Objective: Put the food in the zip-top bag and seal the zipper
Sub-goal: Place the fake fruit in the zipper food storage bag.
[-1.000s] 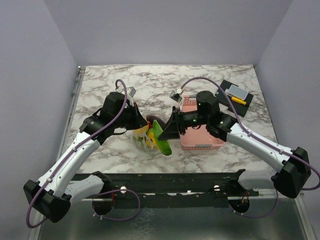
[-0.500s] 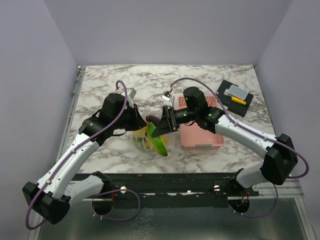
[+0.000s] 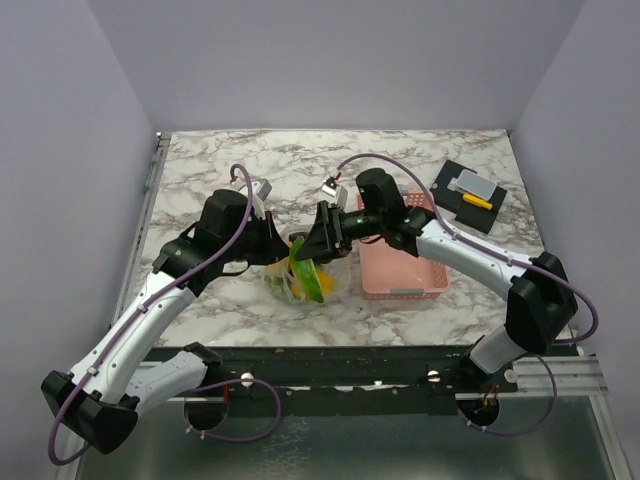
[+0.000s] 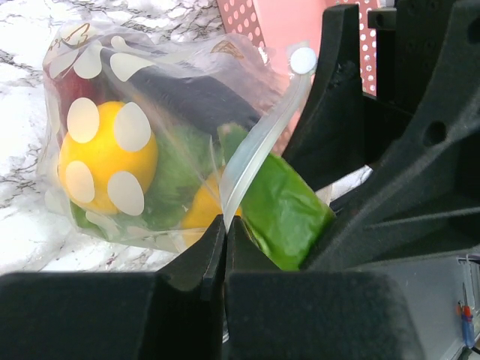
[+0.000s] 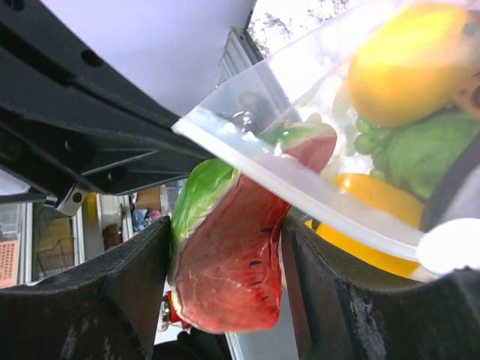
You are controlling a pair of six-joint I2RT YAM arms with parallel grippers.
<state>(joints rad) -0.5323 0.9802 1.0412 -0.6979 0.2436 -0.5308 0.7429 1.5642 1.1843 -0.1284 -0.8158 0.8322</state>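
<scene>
- table (image 3: 200, 170): grey-veined white marble, with pale lilac walls around it.
- basket (image 3: 405, 275): pink, just right of the bag.
- bag (image 3: 285, 285): between both arms near the table's front, holding yellow and green food (image 4: 105, 154). The left gripper (image 4: 225, 225) has its jaws pressed together on the zipper (image 4: 255, 142) end.
- watermelon slice (image 5: 232, 262): pinched in the right gripper (image 5: 225, 289) jaws, long axis along them, tip at the bag mouth. The right wrist view shows its red flesh; the top view shows only green rind.

I see a pink basket (image 3: 402, 272) on the marble table (image 3: 300, 165), and far right a black mat (image 3: 449, 177) carrying grey (image 3: 472, 184) and yellow (image 3: 478, 201) items.
</scene>
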